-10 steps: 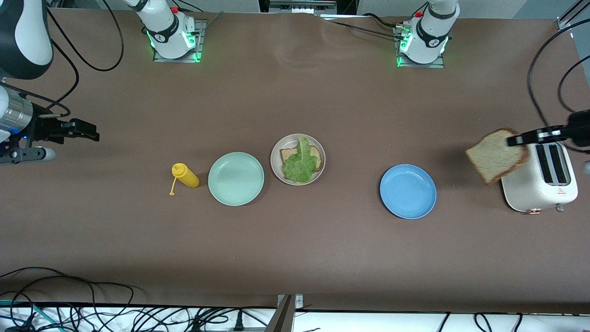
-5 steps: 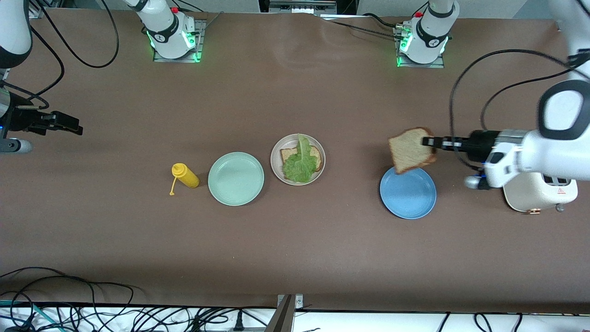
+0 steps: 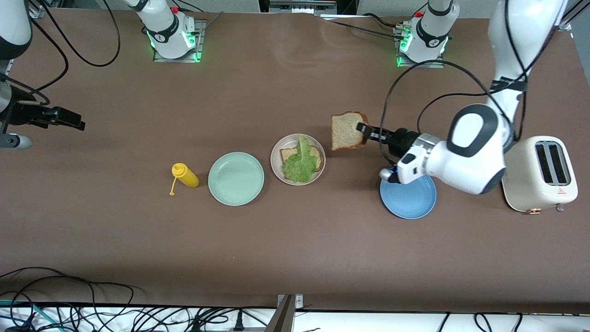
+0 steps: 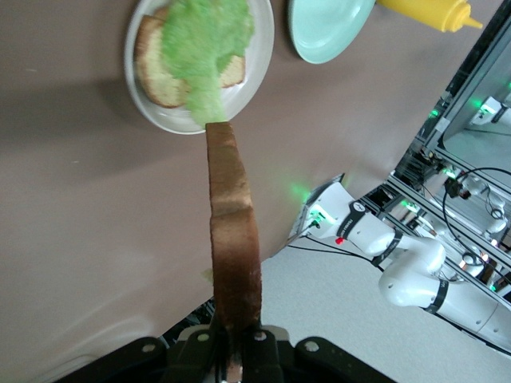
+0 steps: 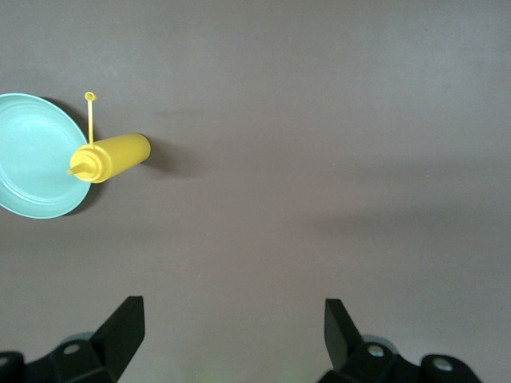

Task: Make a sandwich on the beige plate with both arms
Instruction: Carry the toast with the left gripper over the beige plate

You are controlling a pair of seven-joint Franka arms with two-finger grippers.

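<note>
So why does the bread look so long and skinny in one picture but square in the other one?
In the left wrist view the camera looks along the bread slice edge-on from the left gripper shut on it, so only the crust shows, stretched toward the beige plate. In the front view the camera looks down on its flat face, so it looks square.

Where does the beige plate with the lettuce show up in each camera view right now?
Front view: the beige plate sits mid-table between the mint-green plate and the blue plate.
Left wrist view: at the top edge, past the held bread slice.
Right wrist view: not in it.
Shared landmark: the yellow squeeze bottle shows in all three.
</note>
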